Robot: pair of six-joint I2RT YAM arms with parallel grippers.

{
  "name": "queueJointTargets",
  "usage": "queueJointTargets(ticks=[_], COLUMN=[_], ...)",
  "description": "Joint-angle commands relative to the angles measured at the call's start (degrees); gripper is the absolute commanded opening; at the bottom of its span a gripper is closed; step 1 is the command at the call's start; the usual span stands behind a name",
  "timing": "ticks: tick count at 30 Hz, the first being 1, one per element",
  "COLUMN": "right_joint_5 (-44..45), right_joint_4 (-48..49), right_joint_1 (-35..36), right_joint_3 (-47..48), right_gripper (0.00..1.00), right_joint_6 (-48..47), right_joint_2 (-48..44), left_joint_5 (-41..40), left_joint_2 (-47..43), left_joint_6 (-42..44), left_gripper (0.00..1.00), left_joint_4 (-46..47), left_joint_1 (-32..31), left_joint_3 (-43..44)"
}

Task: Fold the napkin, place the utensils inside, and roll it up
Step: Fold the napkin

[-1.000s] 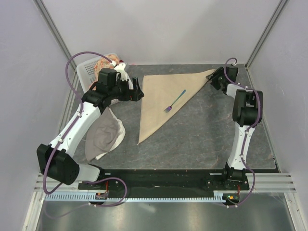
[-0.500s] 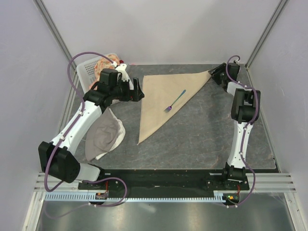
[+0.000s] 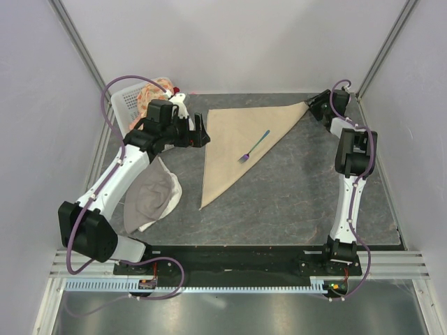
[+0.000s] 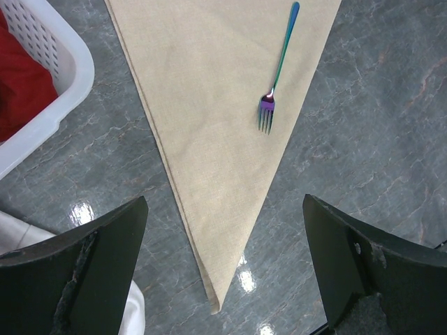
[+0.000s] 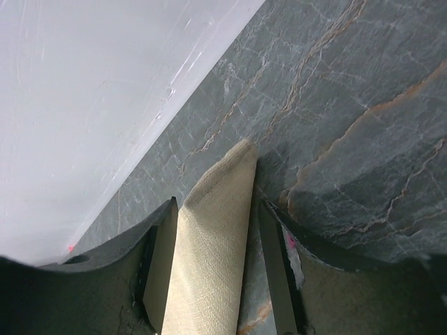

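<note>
My left hand (image 4: 225,202) hangs wide open above the triangle-folded napkin (image 3: 234,143), the fork (image 3: 254,146) lies on it, and my right hand (image 5: 218,206), half open, straddles its far right corner on the tabletop (image 3: 293,188).

One plain beige cloth napkin (image 3: 237,143), one small metal fork with a teal-blue handle (image 3: 254,146) and one crumpled grey-and-white cloth (image 3: 150,195) lie on the single dark marbled worktop (image 3: 293,195). One white perforated plastic basket (image 3: 124,105) holds one orange floral cloth (image 3: 150,91) and one red cloth (image 4: 21,84).
</note>
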Motion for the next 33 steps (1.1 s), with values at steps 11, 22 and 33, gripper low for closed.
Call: queueJointTargets(ticks=[11, 22, 33], right_joint_5=[3.23, 2.61, 1.38], right_joint_4=[-6.67, -8.25, -8.26], right_joint_1=[-1.05, -1.05, -1.48], right_joint_3=[3.96, 7.30, 7.57], right_gripper=[0.49, 0.38, 0.08], right_joint_6=[-1.07, -2.56, -3.26], right_joint_2=[6.22, 7.19, 7.37], left_joint_5=[1.24, 1.24, 1.15], left_joint_2=[1.58, 1.93, 2.02], left_joint_6=[1.14, 1.14, 1.23], left_gripper=[1.00, 1.00, 1.00], left_joint_4=[1.88, 1.79, 1.79], left_joint_1=[-0.18, 0.08, 0.26], left_joint_3=[1.08, 1.08, 0.99])
